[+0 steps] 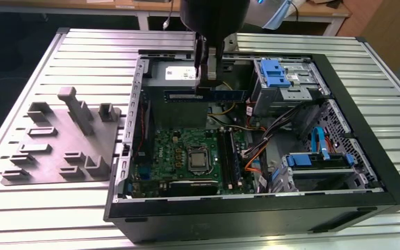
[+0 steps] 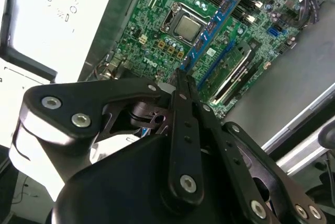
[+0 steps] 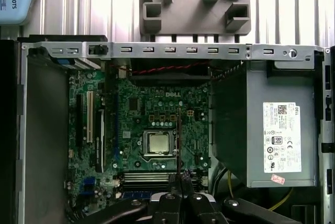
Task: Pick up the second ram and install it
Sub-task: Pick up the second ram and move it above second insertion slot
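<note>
Slim flat second ram (image 1: pixel 229 95) — blue-green board with small black chips — is pinched mid-length by the narrow black gripper (image 1: pixel 205 87). Arm points straight down, over the green motherboard (image 1: pixel 179 151) in the open case (image 1: pixel 255 219).

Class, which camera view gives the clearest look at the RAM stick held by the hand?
The exterior view: the second ram shows its long flat face. The second wrist view shows it foreshortened; the first wrist view shows it edge-on.
</note>
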Robot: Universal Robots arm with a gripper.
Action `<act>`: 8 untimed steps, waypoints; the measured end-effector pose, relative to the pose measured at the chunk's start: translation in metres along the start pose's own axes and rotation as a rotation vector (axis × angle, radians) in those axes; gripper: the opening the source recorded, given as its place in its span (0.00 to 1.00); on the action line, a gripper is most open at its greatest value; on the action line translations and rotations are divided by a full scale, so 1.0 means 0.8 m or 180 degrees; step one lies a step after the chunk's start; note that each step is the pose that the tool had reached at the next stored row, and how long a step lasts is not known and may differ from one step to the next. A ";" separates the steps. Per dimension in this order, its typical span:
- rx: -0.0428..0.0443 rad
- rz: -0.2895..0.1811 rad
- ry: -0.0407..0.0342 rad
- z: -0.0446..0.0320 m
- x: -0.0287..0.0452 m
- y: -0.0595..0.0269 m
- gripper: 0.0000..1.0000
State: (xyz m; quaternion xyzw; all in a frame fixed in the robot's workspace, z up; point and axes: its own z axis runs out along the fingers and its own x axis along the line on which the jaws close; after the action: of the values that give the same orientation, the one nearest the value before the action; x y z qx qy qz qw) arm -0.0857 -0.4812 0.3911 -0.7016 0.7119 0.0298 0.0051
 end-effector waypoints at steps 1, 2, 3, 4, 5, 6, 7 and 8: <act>0.0000 0.0000 -0.0002 0.0022 0.0001 0.000 0.11; 0.0000 -0.0001 -0.0004 0.0045 0.0003 0.000 0.11; 0.0000 0.0000 -0.0007 0.0067 0.0003 0.000 0.11; 0.0000 0.0000 -0.0008 0.0090 0.0004 0.000 0.11; 0.0000 -0.0001 -0.0009 0.0114 0.0006 -0.001 0.11; 0.0000 0.0000 -0.0009 0.0137 0.0007 -0.001 0.11; 0.0000 0.0000 -0.0010 0.0159 0.0009 -0.001 0.11; 0.0000 0.0000 -0.0010 0.0182 0.0010 -0.001 0.11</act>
State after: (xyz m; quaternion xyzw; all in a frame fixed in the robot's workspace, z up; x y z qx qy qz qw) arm -0.0856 -0.4812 0.3765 -0.7016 0.7118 0.0308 0.0061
